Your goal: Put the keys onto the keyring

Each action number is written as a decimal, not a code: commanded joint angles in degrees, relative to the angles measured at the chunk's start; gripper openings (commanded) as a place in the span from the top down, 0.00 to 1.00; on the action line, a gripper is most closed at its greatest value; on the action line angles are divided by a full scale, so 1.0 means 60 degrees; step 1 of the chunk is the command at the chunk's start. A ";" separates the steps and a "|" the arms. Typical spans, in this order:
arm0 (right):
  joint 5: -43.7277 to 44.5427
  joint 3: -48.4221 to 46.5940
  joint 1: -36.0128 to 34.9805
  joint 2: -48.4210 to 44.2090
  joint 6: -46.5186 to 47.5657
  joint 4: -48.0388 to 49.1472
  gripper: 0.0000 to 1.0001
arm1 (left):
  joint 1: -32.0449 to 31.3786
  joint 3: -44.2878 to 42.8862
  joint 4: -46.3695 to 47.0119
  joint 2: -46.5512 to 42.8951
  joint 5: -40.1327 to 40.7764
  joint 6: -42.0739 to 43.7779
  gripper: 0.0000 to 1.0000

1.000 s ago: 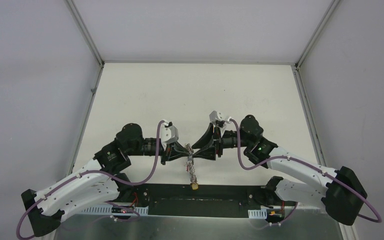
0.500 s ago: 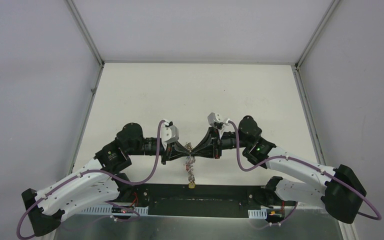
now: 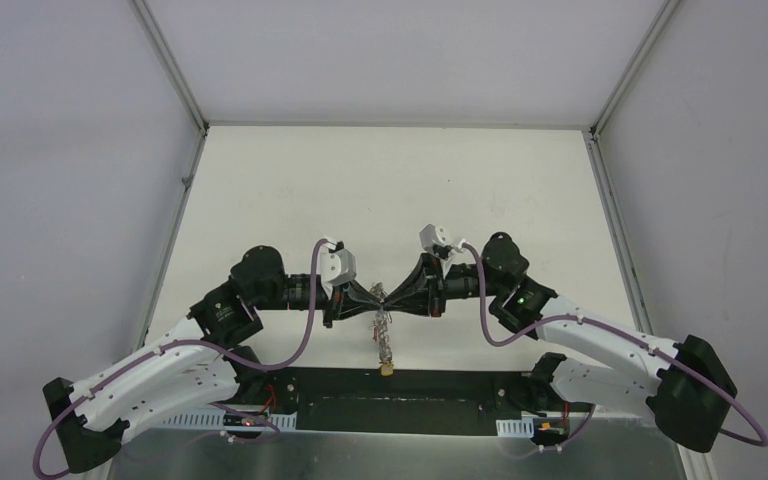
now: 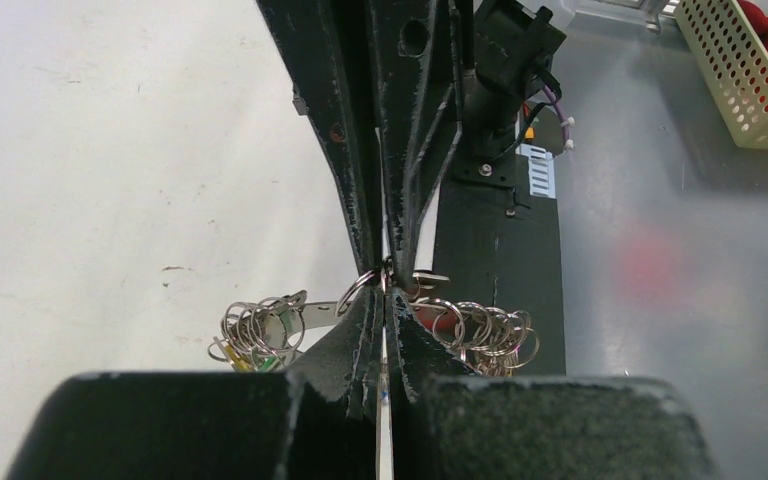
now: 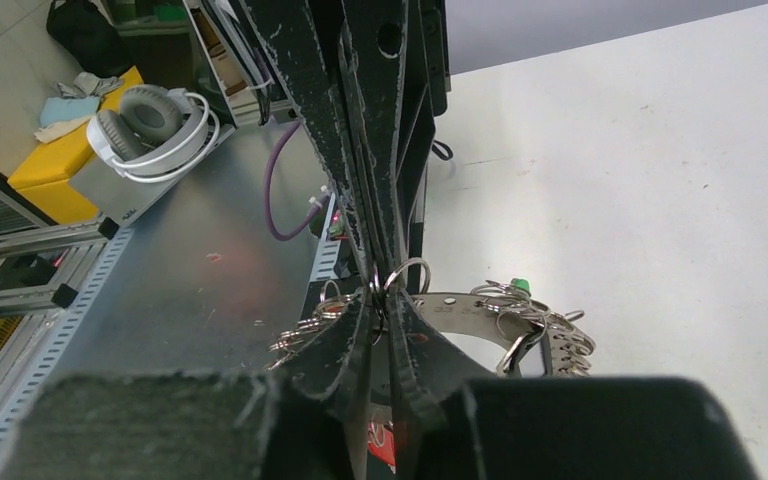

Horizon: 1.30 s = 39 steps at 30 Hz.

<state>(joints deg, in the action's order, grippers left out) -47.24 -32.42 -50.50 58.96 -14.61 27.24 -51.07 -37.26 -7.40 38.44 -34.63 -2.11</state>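
Tip to tip above the bench (image 3: 390, 190), left hand (image 3: 370, 293) and right hand (image 3: 392, 296) are both pinched tight on the top of the keyring (image 3: 384, 335), which hangs with its long axis toward the near edge.

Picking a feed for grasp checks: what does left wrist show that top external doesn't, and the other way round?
Left wrist only: small split rings fanned either side of the fingertips, a yellow-green tag, a cream perforated basket in the frame's corner. Top external only: both arms whole, the white table end to end, the keyring trailing from the fingertips toward the arm bases. Both: left gripper and right gripper shut, tip to tip, at the keyring.
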 commanded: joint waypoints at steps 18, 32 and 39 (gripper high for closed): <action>-0.0183 -0.0412 -0.0054 -0.0352 0.0559 -0.0029 0.58 | -0.0108 -0.0514 0.0794 -0.0129 -0.0234 0.0103 1.00; -0.0105 -0.0373 -0.0094 -0.0014 0.0440 0.0179 0.87 | -0.0116 -0.0530 0.0794 -0.0092 -0.0247 0.0103 1.00; 0.0009 -0.0332 -0.0109 -0.0110 0.0372 0.0279 1.00 | -0.0109 -0.0443 0.0794 -0.0091 -0.0236 0.0044 1.00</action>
<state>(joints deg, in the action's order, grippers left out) -47.37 -32.45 -50.85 58.74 -12.14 25.02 -51.07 -37.26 -7.79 38.50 -34.70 -2.07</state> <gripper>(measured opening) 0.011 0.009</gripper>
